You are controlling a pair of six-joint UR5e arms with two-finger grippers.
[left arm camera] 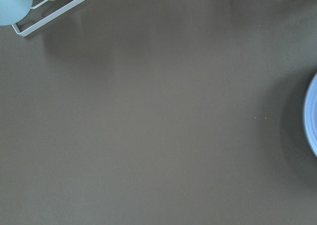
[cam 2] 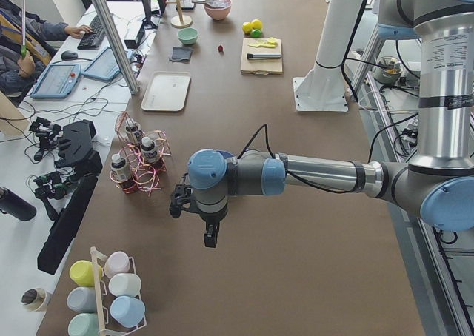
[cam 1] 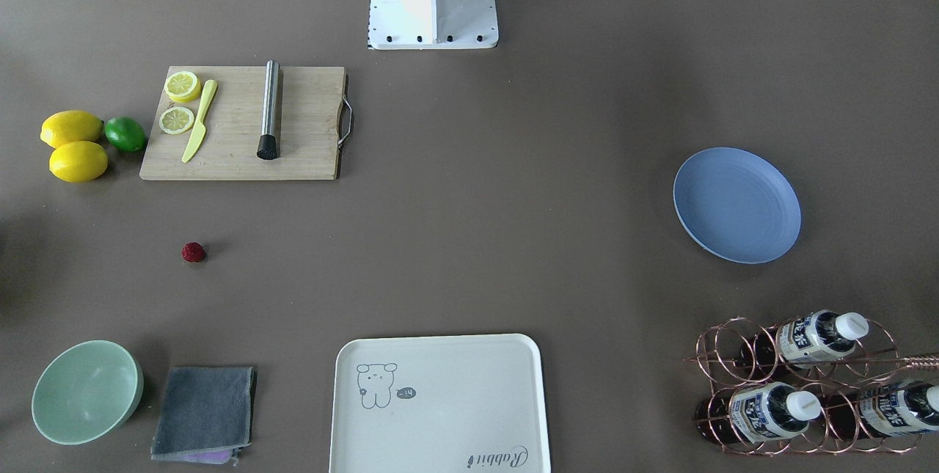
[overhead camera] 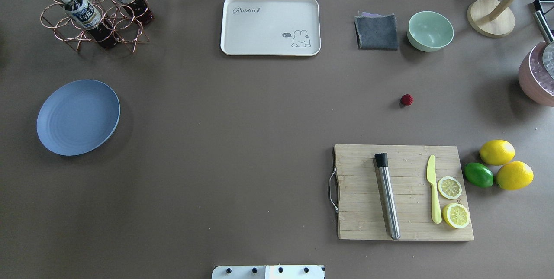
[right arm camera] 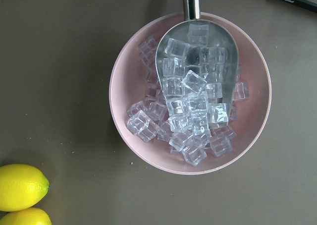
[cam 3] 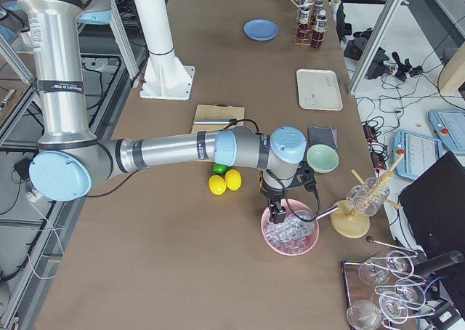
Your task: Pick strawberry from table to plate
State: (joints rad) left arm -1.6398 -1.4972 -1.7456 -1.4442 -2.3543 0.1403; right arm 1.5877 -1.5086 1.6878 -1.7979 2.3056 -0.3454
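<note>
The strawberry (cam 1: 194, 252) (overhead camera: 406, 100) is a tiny dark-red berry lying alone on the grey-brown table (overhead camera: 242, 132), between the cutting board and the green bowl. The blue plate (cam 1: 736, 204) (overhead camera: 78, 117) lies bare, far across the table; its rim (left arm camera: 312, 117) edges the left wrist view. My left gripper (cam 2: 209, 236) hangs over bare table at the plate's end. My right gripper (cam 3: 277, 214) hangs over a pink bowl of ice, well away from the berry. Both show only in side views, so I cannot tell whether they are open or shut.
A wooden cutting board (overhead camera: 404, 191) carries a steel muddler, a yellow knife and lemon slices. Lemons (overhead camera: 497, 152) and a lime (overhead camera: 478, 174) lie beside it. A mint bowl (overhead camera: 430, 30), grey cloth (overhead camera: 376, 31), cream tray (overhead camera: 270, 25), bottle rack (overhead camera: 93, 8) and ice bowl (right arm camera: 190, 93) ring the table.
</note>
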